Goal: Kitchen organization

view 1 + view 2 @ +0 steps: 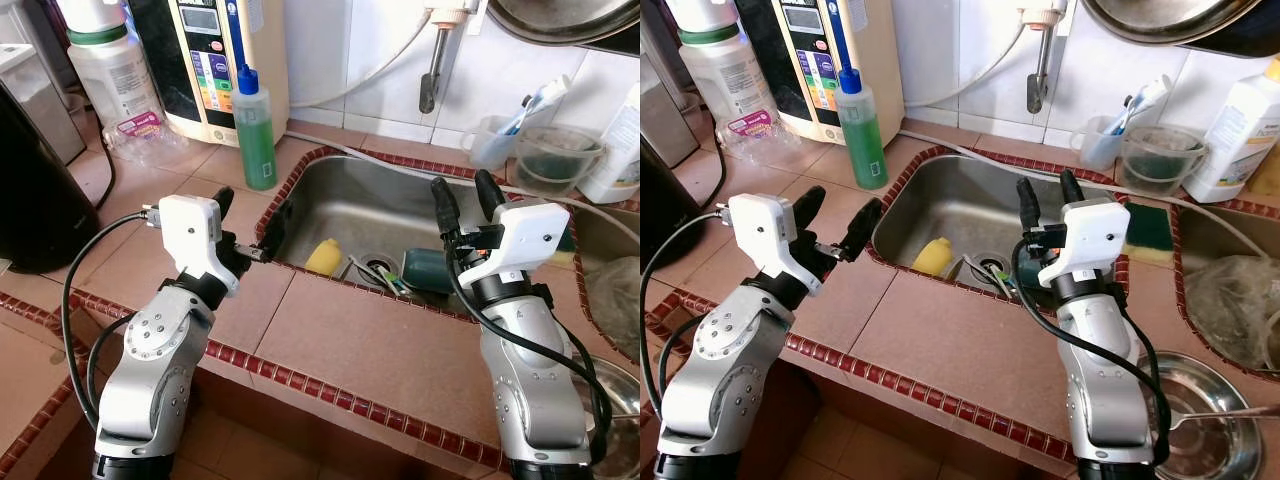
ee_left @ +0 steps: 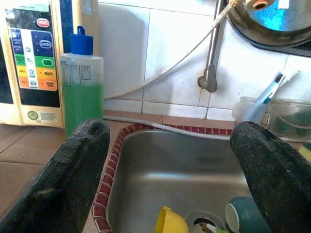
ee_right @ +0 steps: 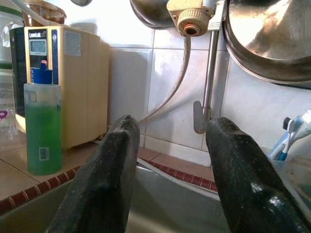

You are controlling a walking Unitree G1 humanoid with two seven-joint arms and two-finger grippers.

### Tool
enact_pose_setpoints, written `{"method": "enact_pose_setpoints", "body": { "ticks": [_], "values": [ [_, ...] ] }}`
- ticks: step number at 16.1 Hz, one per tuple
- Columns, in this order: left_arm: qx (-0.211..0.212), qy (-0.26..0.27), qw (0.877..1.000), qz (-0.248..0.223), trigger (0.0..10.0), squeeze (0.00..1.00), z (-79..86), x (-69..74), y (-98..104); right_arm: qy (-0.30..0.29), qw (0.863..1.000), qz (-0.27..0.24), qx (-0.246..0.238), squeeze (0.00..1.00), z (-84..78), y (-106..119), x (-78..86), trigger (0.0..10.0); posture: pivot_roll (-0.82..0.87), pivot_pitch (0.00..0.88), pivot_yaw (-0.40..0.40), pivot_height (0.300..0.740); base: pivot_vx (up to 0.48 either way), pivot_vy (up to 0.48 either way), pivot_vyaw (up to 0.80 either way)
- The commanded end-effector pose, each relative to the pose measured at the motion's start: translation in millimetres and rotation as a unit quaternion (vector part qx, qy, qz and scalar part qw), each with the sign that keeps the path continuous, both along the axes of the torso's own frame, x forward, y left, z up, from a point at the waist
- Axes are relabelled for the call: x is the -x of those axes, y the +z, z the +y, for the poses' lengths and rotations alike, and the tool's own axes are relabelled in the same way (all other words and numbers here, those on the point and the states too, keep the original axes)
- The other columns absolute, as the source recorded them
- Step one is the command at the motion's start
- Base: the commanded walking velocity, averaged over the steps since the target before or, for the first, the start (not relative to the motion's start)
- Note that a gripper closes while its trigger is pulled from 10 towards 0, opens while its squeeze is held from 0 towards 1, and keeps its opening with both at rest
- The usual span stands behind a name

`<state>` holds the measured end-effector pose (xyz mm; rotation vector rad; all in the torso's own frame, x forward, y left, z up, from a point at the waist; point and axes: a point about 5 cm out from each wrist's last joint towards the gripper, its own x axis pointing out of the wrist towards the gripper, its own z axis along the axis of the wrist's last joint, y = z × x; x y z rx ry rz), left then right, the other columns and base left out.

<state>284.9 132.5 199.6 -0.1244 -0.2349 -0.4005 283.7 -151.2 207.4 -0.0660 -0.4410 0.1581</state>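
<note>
Two grippers hover at the sink (image 1: 330, 195), the left spread wide, the right partly open, both holding nothing, presumably poised to clear it. Left gripper (image 1: 248, 222) sits over the sink's left rim; right gripper (image 1: 466, 200) above its right side. A yellow cup (image 1: 323, 256) and teal mug (image 1: 428, 268) lie in the sink near the drain.

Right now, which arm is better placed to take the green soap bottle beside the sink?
Probably left. The left tool is open near the sink's left edge, close to the green soap bottle; the right tool is across the basin.
</note>
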Motion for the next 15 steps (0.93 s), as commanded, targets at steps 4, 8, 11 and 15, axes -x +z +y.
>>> {"method": "enact_pose_setpoints", "body": {
  "ticks": [4, 8, 11, 15],
  "values": [
    [-0.005, -0.006, 1.0, -0.003, 10.0, 0.0, 0.4, 3.4, 2.9, 0.001, 1.0, -0.001, 0.002, 0.0, 1.7, 4.3, -1.2, 10.0, -0.09, 0.034, 0.048, 0.74, -0.132, 0.0, 0.0],
    [-0.011, -0.014, 1.0, 0.001, 10.0, 0.0, -1.5, 4.3, 1.8, 0.0, 1.0, 0.004, 0.003, 0.0, 2.0, 2.9, -2.4, 10.0, -0.09, 0.034, 0.049, 0.74, -0.28, 0.0, 0.0],
    [-0.011, -0.017, 1.0, 0.001, 10.0, 0.0, -2.6, 4.2, 2.5, -0.001, 1.0, 0.007, 0.003, 0.0, 1.3, 1.8, -2.5, 10.0, -0.09, 0.034, 0.051, 0.74, -0.28, 0.0, 0.0],
    [-0.015, -0.02, 1.0, -0.006, 10.0, 0.0, -4.0, 4.1, 4.4, -0.001, 1.0, 0.008, 0.005, 0.0, 1.8, 1.2, -3.2, 10.0, -0.09, 0.034, 0.048, 0.74, -0.139, 0.0, 0.0]
  ]
}}
